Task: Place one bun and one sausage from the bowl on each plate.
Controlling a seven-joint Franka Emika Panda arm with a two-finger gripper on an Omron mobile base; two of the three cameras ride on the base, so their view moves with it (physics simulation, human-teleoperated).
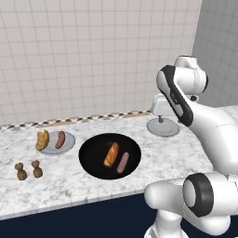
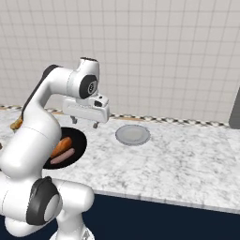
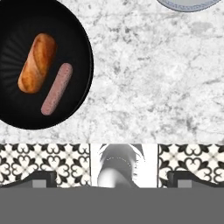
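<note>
My gripper (image 2: 86,123) hangs wide open and empty above the marble counter (image 2: 178,159), between the black bowl (image 3: 83,65) and the bare grey plate (image 2: 133,135). One bun (image 3: 36,63) and one sausage (image 3: 57,89) lie side by side in the bowl; the far plate (image 1: 68,144) already carries its pair. For a clean pick I would centre over the bun and close across its narrow width.

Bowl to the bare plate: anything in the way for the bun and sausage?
Nothing visible. The bun and sausage lie side by side in the black bowl; bare marble counter separates it from the bare plate. The gripper hangs above that gap, jaws open.
</note>
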